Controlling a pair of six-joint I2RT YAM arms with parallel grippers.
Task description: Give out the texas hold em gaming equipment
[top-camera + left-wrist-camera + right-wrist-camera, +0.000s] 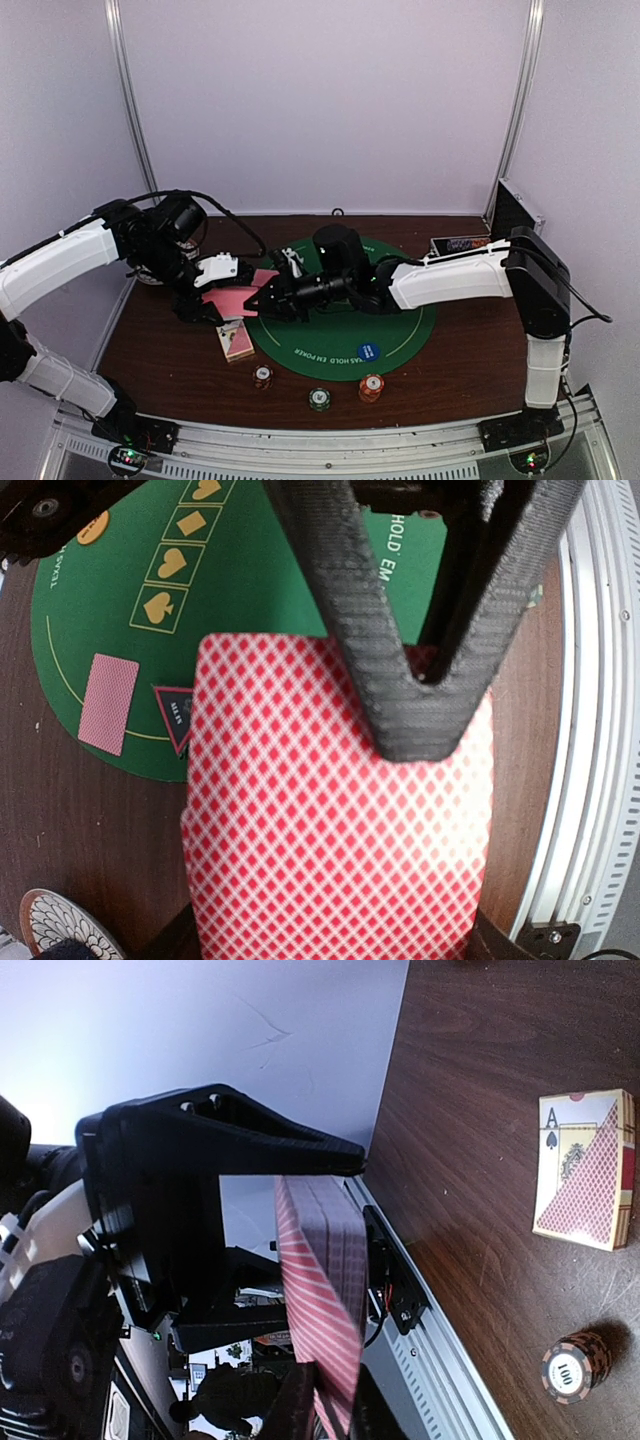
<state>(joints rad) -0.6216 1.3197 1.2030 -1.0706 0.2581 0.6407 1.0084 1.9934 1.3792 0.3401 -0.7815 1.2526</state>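
My left gripper (pixel 207 299) is shut on a deck of pink-backed playing cards (pixel 232 298) and holds it above the table's left side; the deck fills the left wrist view (pixel 330 820). My right gripper (pixel 264 300) reaches in from the right. Its fingers (pixel 410 700) meet over the deck's far end, and in the right wrist view (pixel 335 1410) they pinch the deck's top cards (pixel 320 1280). One pink-backed card (pixel 108 702) lies on the mat. A red-and-white chip (pixel 263 376), a green chip (pixel 319 398) and an orange chip (pixel 371 386) stand near the front edge.
The round green felt mat (pixel 400 325) has a blue disc (pixel 368 350) on it. A card box (pixel 235 340) lies at the mat's left edge, also in the right wrist view (pixel 585 1165). The open black-and-silver case (pixel 515 212) stands at the back right.
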